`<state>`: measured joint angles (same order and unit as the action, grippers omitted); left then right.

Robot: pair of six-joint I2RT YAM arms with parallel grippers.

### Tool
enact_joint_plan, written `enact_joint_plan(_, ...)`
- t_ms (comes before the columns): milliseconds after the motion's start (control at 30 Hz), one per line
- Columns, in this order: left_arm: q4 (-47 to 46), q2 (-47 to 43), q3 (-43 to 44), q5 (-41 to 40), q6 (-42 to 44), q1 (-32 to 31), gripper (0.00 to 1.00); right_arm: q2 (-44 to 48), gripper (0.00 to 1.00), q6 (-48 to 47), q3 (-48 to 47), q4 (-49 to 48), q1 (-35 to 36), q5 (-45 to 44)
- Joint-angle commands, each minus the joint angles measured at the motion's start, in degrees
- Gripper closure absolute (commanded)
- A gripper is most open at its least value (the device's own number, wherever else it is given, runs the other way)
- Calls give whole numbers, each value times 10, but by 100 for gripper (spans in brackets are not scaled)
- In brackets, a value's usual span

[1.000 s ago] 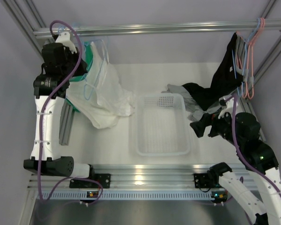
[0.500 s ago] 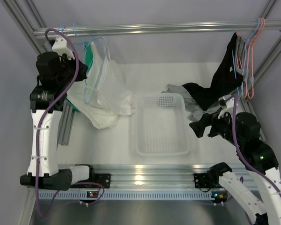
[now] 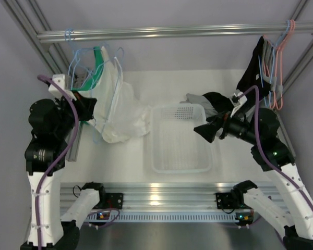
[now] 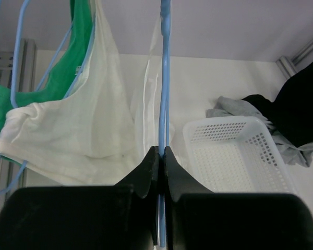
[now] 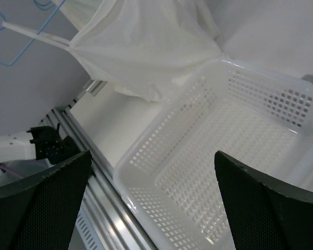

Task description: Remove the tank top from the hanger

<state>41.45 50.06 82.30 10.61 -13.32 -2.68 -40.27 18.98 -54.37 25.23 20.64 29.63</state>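
Note:
My left gripper (image 3: 93, 110) is shut on the lower wire of the light-blue hanger (image 3: 117, 73) at the table's left. In the left wrist view the jaws (image 4: 163, 152) pinch the hanger (image 4: 165, 78) edge-on. The thin white tank top (image 3: 122, 107) hangs from it, its lower part bunched on the table. It also shows in the left wrist view (image 4: 148, 99) and in the right wrist view (image 5: 146, 47), one strap stretched left. My right gripper (image 3: 204, 130) is open and empty above the basket, apart from the tank top; its fingers frame the right wrist view (image 5: 154, 203).
A white mesh basket (image 3: 180, 138) sits mid-table. A green garment (image 3: 97, 65) and a cream-white garment (image 4: 68, 135) hang on other blue hangers at the left of the rail (image 3: 177, 32). Black and grey clothes (image 3: 219, 104) lie at the right, below pink and blue hangers (image 3: 279, 57).
My left arm has drawn back from the rail toward the near side, bringing the hanger and tank top with it. My right gripper has moved left, over the basket.

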Motion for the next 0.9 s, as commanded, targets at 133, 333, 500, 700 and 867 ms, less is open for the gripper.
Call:
enact_joint_plan(133, 0, -108, -67, 77, -46, 1, 100, -92, 1, 36, -49, -177, 75, 89)
enact_joint_plan(333, 37, -216, -138, 145, -95, 1, 100, -201, 10, -52, -157, -175, 216, -72)
enact_joint_plan(500, 49, -283, -169, 225, -135, 1, 100, -316, 28, -148, -240, -160, 323, -195)
enact_joint_plan(700, 79, -300, -169, 242, -148, 0, 100, -425, 47, -204, -326, -149, 369, -270)
enact_joint_plan(867, 82, -304, -176, 231, -145, 0, 100, -439, 49, -232, -332, -148, 392, -338)
